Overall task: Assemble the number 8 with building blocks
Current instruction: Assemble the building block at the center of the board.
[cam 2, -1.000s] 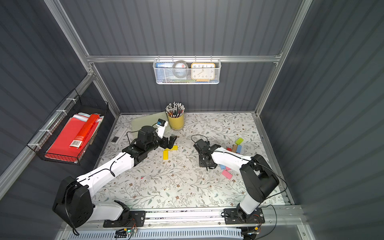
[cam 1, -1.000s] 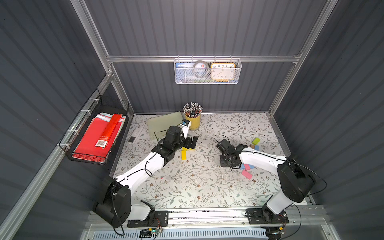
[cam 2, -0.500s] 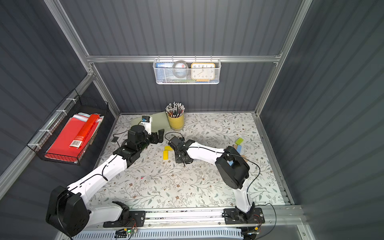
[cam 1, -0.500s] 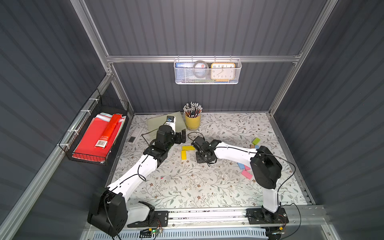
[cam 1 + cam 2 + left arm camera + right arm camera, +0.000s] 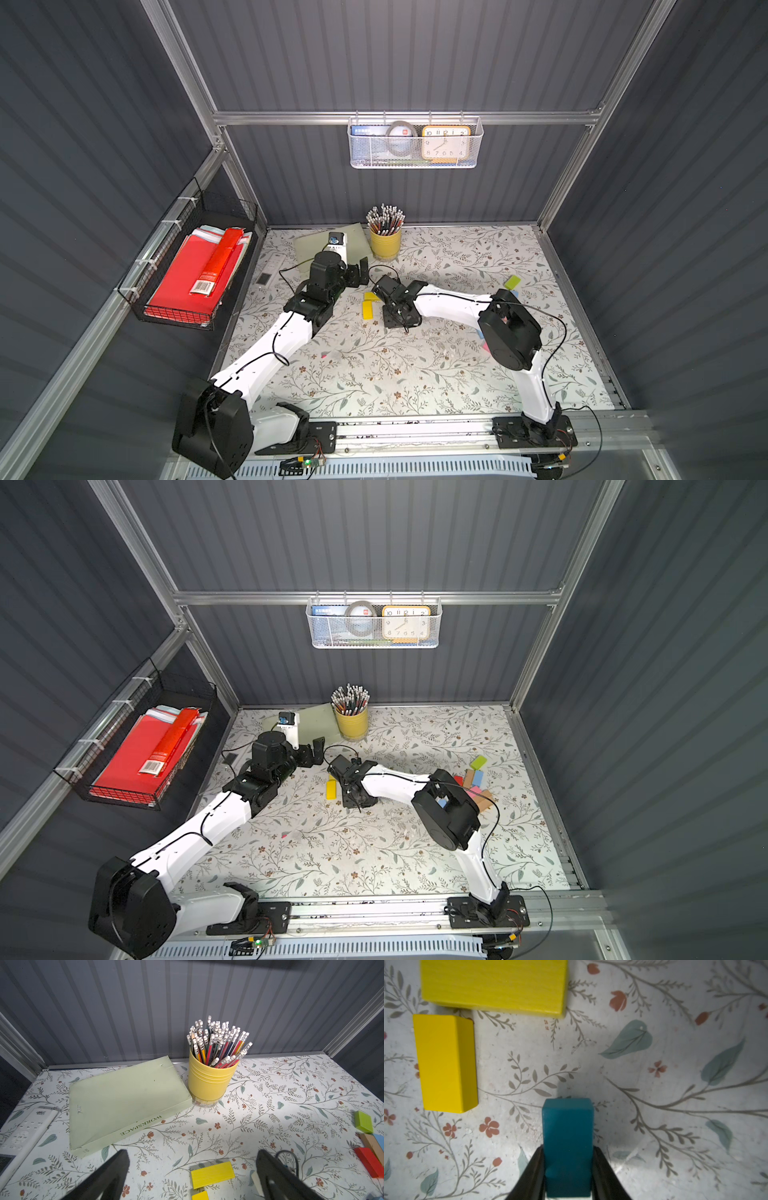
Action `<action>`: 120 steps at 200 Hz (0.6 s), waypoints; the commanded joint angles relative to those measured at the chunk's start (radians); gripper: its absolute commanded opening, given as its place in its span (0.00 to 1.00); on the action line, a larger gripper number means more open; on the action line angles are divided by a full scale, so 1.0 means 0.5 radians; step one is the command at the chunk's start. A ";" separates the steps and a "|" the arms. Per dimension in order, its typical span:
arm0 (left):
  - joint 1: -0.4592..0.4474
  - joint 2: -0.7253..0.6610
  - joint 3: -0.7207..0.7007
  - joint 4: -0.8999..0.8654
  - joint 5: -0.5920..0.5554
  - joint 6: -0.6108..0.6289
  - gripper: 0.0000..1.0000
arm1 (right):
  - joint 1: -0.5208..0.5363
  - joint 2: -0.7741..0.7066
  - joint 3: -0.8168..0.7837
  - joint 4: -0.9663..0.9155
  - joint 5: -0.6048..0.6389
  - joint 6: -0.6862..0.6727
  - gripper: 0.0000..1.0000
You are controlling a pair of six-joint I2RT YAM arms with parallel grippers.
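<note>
Reaching mid-table in both top views, the right gripper (image 5: 398,321) hangs just beside two yellow blocks (image 5: 368,309). In the left wrist view, the left gripper (image 5: 192,1157) gapes wide, empty. In the right wrist view, the right gripper pinches a teal block (image 5: 568,1126) near them.

At the back of the worktop (image 5: 415,374) the pencil cup (image 5: 385,245) stood just right of the book (image 5: 124,1095), and the remote (image 5: 25,1130) lay left of the book by the worktop's left edge. In front of the cup the crosswise block (image 5: 492,985) lay just behind the lengthwise block (image 5: 445,1061). The right tool (image 5: 568,1153) held a third block (image 5: 568,1126) right of the lengthwise one and apart from both. The left tool (image 5: 192,1153) hung between book and crosswise block, and the loose blocks (image 5: 469,777) lay heaped near the right edge.
</note>
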 commanded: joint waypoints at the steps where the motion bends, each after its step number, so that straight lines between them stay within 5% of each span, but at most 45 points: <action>1: 0.008 -0.060 -0.024 0.037 -0.002 -0.030 0.99 | 0.015 0.053 0.072 -0.038 0.034 0.025 0.18; 120: 0.008 -0.064 -0.027 0.036 -0.004 -0.028 0.99 | -0.015 0.282 0.324 -0.085 0.067 -0.036 0.22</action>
